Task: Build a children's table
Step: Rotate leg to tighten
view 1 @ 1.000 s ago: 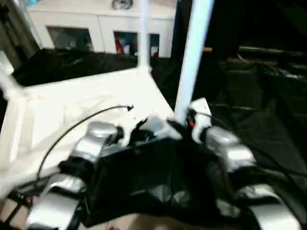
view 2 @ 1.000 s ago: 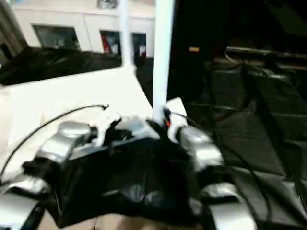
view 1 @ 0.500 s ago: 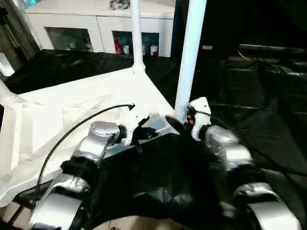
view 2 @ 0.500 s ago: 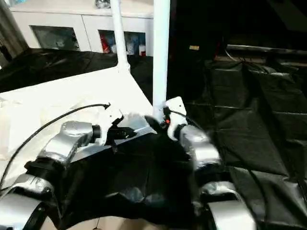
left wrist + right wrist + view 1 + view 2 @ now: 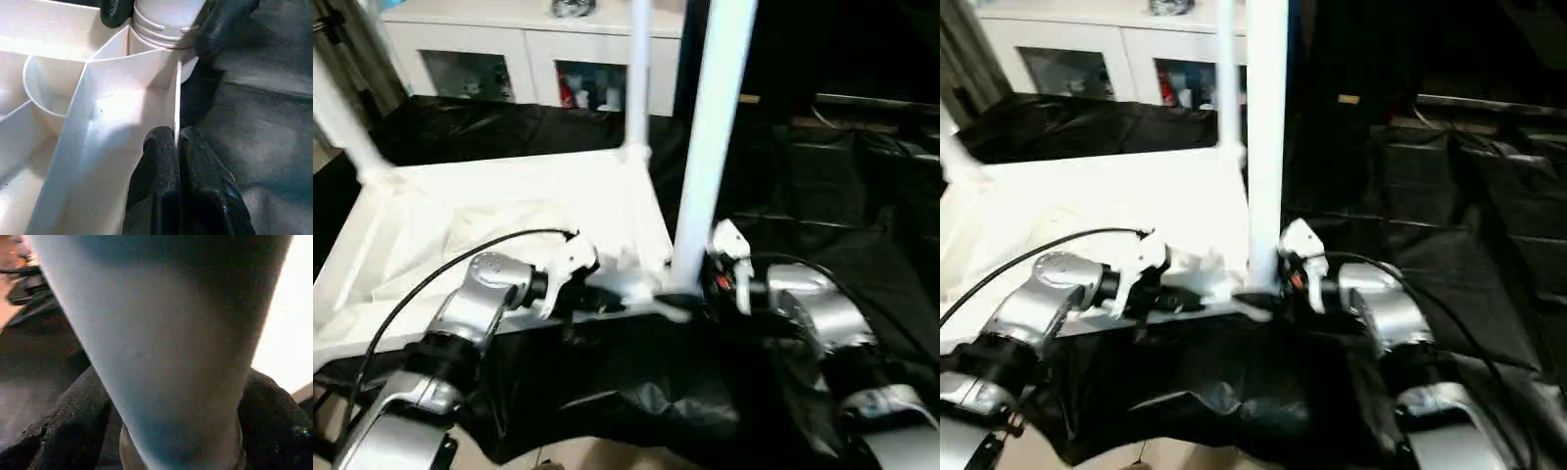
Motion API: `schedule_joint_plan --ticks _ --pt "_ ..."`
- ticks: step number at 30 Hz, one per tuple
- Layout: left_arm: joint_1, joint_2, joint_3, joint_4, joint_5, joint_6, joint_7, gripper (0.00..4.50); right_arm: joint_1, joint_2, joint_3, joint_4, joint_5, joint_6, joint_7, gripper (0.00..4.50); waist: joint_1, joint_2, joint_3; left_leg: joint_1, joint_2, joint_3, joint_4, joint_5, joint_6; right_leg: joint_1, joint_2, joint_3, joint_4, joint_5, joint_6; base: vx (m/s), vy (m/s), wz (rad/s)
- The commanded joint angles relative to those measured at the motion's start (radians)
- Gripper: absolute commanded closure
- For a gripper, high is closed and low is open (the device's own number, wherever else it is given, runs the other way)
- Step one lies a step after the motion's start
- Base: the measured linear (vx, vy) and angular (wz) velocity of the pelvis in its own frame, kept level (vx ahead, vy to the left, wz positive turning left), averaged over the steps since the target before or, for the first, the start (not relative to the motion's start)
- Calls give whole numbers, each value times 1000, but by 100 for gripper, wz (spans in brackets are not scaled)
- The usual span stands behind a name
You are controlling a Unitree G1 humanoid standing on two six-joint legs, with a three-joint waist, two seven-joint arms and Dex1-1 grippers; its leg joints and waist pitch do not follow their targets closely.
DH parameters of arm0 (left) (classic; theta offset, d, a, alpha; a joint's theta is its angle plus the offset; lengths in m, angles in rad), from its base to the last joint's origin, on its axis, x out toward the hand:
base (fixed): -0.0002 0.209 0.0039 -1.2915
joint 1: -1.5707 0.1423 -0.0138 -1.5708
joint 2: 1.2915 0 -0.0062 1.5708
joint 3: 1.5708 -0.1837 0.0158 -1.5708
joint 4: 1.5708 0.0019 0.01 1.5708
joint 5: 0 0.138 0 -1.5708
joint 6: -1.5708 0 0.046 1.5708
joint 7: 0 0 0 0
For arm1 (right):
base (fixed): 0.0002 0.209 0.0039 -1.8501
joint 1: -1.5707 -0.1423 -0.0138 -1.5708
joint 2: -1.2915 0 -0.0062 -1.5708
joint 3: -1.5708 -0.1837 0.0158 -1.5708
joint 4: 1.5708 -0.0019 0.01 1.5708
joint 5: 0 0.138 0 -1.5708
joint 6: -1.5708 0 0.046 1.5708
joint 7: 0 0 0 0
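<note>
Left eye view: tabletop point(image 5: 499, 211) lies upside down on the black sheet point(image 5: 862, 196), ribbed underside up; three legs stand in it; nearest leg point(image 5: 710, 147) rises from the near right corner, a second leg point(image 5: 636, 78) from the far right corner, a third leg point(image 5: 337, 122) leans out of the far left corner; fourth leg I can't find; white cabinet point(image 5: 509, 54) with glass doors behind.

Right eye view: same layout; left gripper point(image 5: 1175, 302) sits at the near edge of the tabletop just beside that corner; right gripper point(image 5: 1273, 294) is at the base of the nearest leg.

Left wrist view: left fingers point(image 5: 164, 161) pinched nearly shut on the thin outer rim wall of the tabletop; ahead, the leg's ringed foot sits in the corner socket, with the other arm's black fingers on either side of it.

Right wrist view: fingers point(image 5: 73, 421) spread fairly wide around the leg, one each side; contact looks likely, not certain.

Step, my read: seating or turning the near right leg into its socket while the left steadies the top; next move needs a firm hold low on the leg, axis kept true to the socket, rim pinch held so the top doesn't skid.

Count: one tabletop; three legs visible; two grippers.
</note>
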Motion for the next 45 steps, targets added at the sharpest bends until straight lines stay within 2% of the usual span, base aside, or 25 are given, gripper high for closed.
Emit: schedule_joint_plan --ticks 1,6,10,15,18,19,20,22,24,25,26,28,29,30,33,34,35,36,38,40,42,43,45 --pt "-14 -12 2 -57 -62 -2 -43 450 16 -1 52 -21 12 39 62 117 -2 -12 -59 -4 -8 20 -59 -146 63 61 -43 18 -63 -128 -243 0 0 0" --pt "-10 -6 -3 -67 -62 10 -61 450 26 -3 63 -44 18 57 81 154 1 -11 -60 -4 -7 20 -58 -127 65 61 -43 18 -60 -99 -246 0 0 0" --pt "-3 -3 -11 -81 -67 27 -70 450 43 2 72 -73 30 82 97 180 0 -12 -59 -4 -8 20 -58 -133 61 61 -43 18 -61 -109 -245 0 0 0" --pt "-13 -31 -1 -59 -52 17 -10 450 68 24 74 -81 32 88 67 187 1 -14 -58 -3 -8 20 -59 -146 54 60 -43 18 -65 -150 -231 0 0 0" --pt "-34 -60 17 -26 -36 6 65 450 62 66 49 -36 11 56 -36 187 -2 -16 -57 -5 -10 18 -62 -154 42 60 -46 19 -70 -193 -217 0 0 0" --pt "-50 -81 25 0 -24 -4 118 450 45 102 25 17 -8 39 -142 187 -4 -16 -56 -5 -11 19 -61 -156 40 58 -46 20 -72 -201 -214 0 0 0" --pt "-60 -93 30 14 -16 -8 149 450 34 122 11 46 -19 32 -203 188 -10 -14 -53 -2 -14 19 -63 -169 28 54 -46 20 -77 -237 -206 0 0 0" --pt "-73 -111 35 32 -8 -10 188 450 21 152 -9 82 -27 24 -283 188 -17 -17 -52 -4 -17 16 -66 -184 11 58 -47 19 -81 -305 -181 0 0 0" --pt "-109 -160 48 79 9 -9 296 450 -12 232 -59 161 -35 20 -481 189 -26 -14 -51 0 -17 14 -67 -205 2 51 -47 20 -88 -362 -161 0 0 0" --pt "-117 -171 50 90 13 -11 321 450 -19 248 -69 176 -36 16 -519 189 -28 -14 -54 -2 -17 13 -67 -202 1 54 -47 19 -86 -354 -161 0 0 0" --pt "-125 -183 53 100 18 -11 355 450 -26 265 -79 189 -36 14 -555 189 -32 -11 -51 1 -17 14 -68 -210 0 49 -44 20 -91 -351 -161 0 0 0" --pt "-127 -187 54 103 19 -10 364 450 -29 273 -85 195 -35 12 -571 189 -31 -13 -54 -1 -17 13 -68 -205 5 54 -45 19 -87 -335 -165 0 0 0" --pt "-137 -210 58 115 25 -9 408 450 -48 315 -112 223 -29 -3 -654 189 -33 -5 -53 -2 -15 15 -67 -205 7 49 -45 21 -87 -309 -173 0 0 0" --pt "-145 -235 61 127 32 -12 442 450 -71 361 -135 255 -28 -32 -736 189 -33 -6 -55 -3 -18 12 -69 -204 3 55 -44 19 -84 -305 -174 0 0 0" --pt "-144 -246 56 129 38 -27 448 450 -80 385 -114 258 -44 -81 -714 189 -35 -1 -57 -3 -18 13 -67 -202 4 55 -43 19 -82 -265 -186 0 0 0" --pt "-144 -246 55 131 38 -31 446 450 -81 386 -108 259 -51 -96 -705 189 -35 -2 -58 -3 -17 14 -66 -199 8 55 -43 19 -82 -250 -190 0 0 0" --pt "-142 -242 53 132 38 -37 437 450 -81 381 -106 259 -51 -96 -682 133 -35 0 -58 -6 -17 13 -66 -189 15 57 -43 20 -79 -220 -198 0 0 0" --pt "-142 -241 53 132 38 -38 437 450 -81 381 -107 259 -51 -96 -681 119 -35 -2 -59 -7 -18 14 -64 -183 19 59 -42 19 -78 -205 -201 0 0 0" --pt "-133 -226 50 120 36 -40 407 450 -78 365 -114 242 -26 -80 -630 119 -34 2 -59 -7 -18 15 -64 -175 33 61 -41 19 -75 -169 -216 0 0 0" --pt "-125 -212 46 107 32 -40 381 450 -75 347 -111 224 -15 -77 -588 85 -34 2 -59 -6 -17 15 -64 -179 36 61 -42 19 -75 -169 -219 0 0 0" --pt "-122 -206 43 105 32 -43 370 450 -77 338 -105 226 -26 -97 -574 74 -34 2 -59 -6 -16 15 -64 -186 37 61 -43 19 -76 -174 -224 0 0 0" --pt "-117 -198 41 100 31 -44 354 450 -73 319 -95 216 -28 -104 -537 55 -35 3 -58 -5 -16 15 -64 -187 36 60 -43 19 -76 -177 -225 0 0 0" --pt "-101 -174 30 79 24 -47 298 450 -56 261 -67 176 -27 -115 -423 55 -34 2 -58 -6 -16 16 -63 -186 44 61 -42 19 -76 -163 -230 0 0 0"
